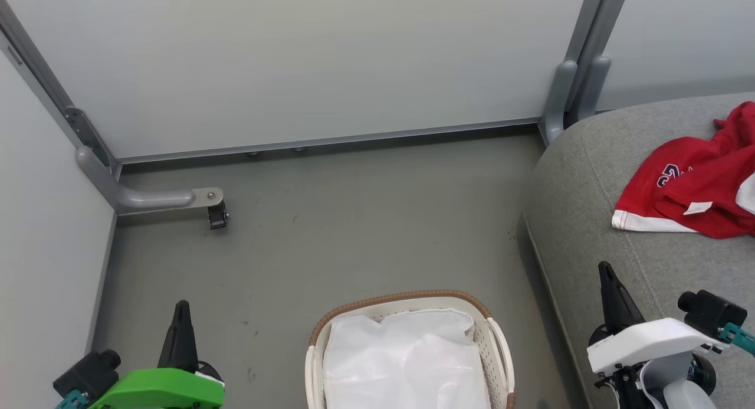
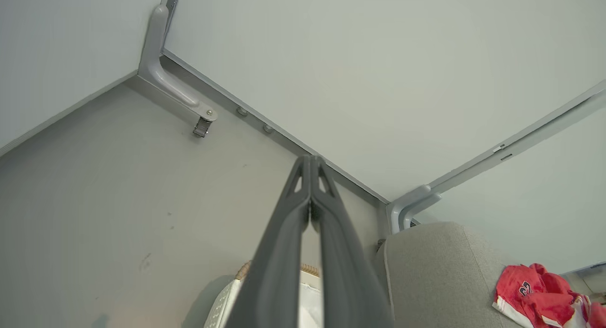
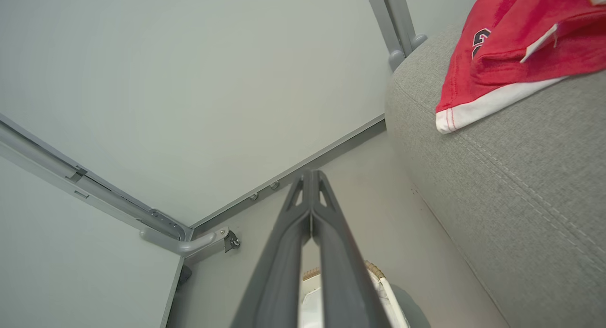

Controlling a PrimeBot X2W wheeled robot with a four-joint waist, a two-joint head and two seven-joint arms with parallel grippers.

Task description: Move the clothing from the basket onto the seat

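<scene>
Far left, a pale grey side panel [image 1: 47,220] meets the back panel [image 1: 295,61] at a corner. A grey metal frame foot [image 1: 153,198] sticks out from that corner over the floor [image 1: 354,220], with a small black caster wheel at its tip. The floor is dull grey-green with a few scuff marks.

Low left in the head view is the left gripper [image 1: 181,307], green housing, fingers pressed together tip to tip with nothing between them. The left wrist view shows the same. It hangs over bare floor, left of the basket [image 1: 401,297] and apart from it.

The basket sits on the floor at bottom centre: brown woven rim, perforated white sides, crumpled white liner [image 1: 407,356] inside.

Right of it is a strip of floor, then the seat [image 1: 584,179], grey fabric with a rounded edge and a stitched seam. A grey post pair [image 1: 575,84] stands at the seat's back corner.

By the seat's near edge is the right gripper [image 1: 606,268], white housing, fingers closed flat on each other, holding nothing.

Far right, the clothing [image 1: 690,185] lies bunched on the seat top. It is red with a white band along the near edge, a navy number partly folded under and a white tag showing. The frame edge cuts it off. It is well apart from the basket and both grippers.
</scene>
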